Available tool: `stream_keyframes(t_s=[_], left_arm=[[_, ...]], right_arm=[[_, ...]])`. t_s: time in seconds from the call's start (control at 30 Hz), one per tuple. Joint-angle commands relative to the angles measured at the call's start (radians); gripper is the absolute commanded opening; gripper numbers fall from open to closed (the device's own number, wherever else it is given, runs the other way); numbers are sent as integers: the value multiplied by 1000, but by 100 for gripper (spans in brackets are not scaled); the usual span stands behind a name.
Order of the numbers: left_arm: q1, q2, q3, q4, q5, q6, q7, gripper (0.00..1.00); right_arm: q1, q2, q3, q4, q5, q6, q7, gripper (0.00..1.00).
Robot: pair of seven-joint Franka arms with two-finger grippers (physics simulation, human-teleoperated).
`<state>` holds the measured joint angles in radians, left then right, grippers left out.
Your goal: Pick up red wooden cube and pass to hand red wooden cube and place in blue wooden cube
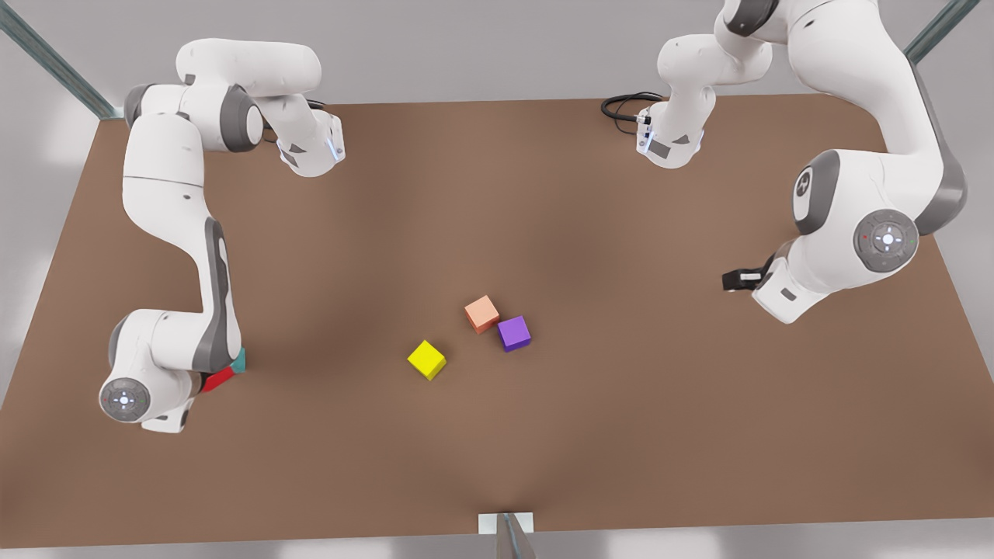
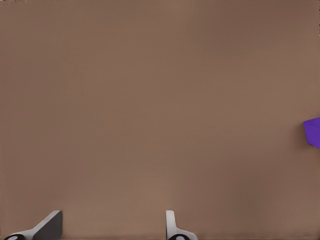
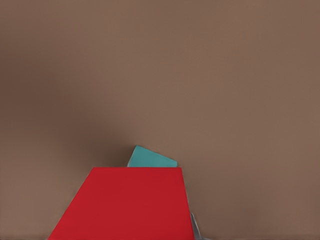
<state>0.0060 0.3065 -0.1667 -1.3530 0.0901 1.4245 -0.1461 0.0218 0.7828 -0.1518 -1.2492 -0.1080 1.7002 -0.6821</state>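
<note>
This is a bare robot test bench in a simulated lab, not a home or shop. A plain brown table [image 1: 543, 194] stands before blank grey walls, with metal frame struts [image 1: 54, 66] running off its two far corners and a small bracket [image 1: 506, 524] at the middle of its near edge. Two white and grey arms [image 1: 167, 202] are mounted at the far edge, a black cable [image 1: 625, 105] coiled beside one base. The only props are plain coloured cubes, such as a yellow cube [image 1: 426, 359] near the middle.
</note>
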Motion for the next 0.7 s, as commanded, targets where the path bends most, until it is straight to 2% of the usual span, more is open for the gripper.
stream_keyframes(t_s=[0.0, 0.13, 0.6, 0.63, 0.67], left_arm=[[-1, -1, 0, 0, -1, -7, 227, 100], [-4, -1, 0, -1, -1, -7, 227, 100], [-9, 0, -2, -3, 0, -35, 224, 100], [-9, 0, -2, -5, -1, -36, 224, 100], [-8, 0, -2, -5, -1, -36, 224, 100]], right_arm=[[0, -10, 0, -18, -6, 29, 13, 61], [-3, -70, 0, -134, -9, 113, 13, 61], [-17, -76, -11, -243, -4, 197, 23, 63], [-17, -80, -11, -257, -2, 197, 23, 66], [-19, -85, -11, -265, -2, 199, 23, 78]])
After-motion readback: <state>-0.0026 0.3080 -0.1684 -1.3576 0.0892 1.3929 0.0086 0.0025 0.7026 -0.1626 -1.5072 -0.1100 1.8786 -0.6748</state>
